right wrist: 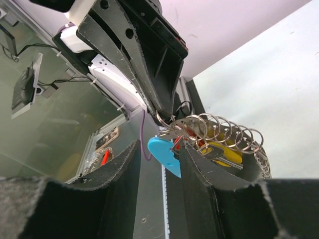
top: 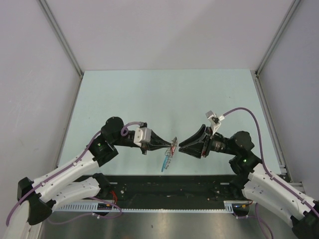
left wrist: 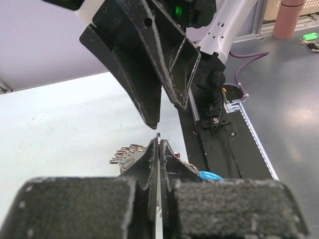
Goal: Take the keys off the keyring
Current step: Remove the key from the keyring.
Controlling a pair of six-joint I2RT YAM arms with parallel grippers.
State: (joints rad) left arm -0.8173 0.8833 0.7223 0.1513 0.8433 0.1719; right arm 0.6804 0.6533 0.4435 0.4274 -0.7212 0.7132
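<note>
Left gripper [top: 171,146]: clenched. In the left wrist view its rough black foam-faced fingers [left wrist: 149,164] pinch a thin silvery metal edge of the keyring.
Right gripper [top: 181,146]: jaws parted. In the right wrist view the blue arc shows in the gap between its two matte black wedge-shaped fingers [right wrist: 199,169], and I cannot tell whether they touch anything.
Keyring [right wrist: 219,132]: a row of thin shiny wire coils at centre right of the right wrist view, curving over the right finger. In the top view it hangs at frame centre between the two gripper tips.
Blue arc [right wrist: 163,153]: smooth, flat, rounded plastic. In the top view it dangles below the tips.
Key [right wrist: 177,144]: a small red piece beside the blue arc; its blade is not discernible.
Table [top: 149,94]: matte pale green surface.
</note>
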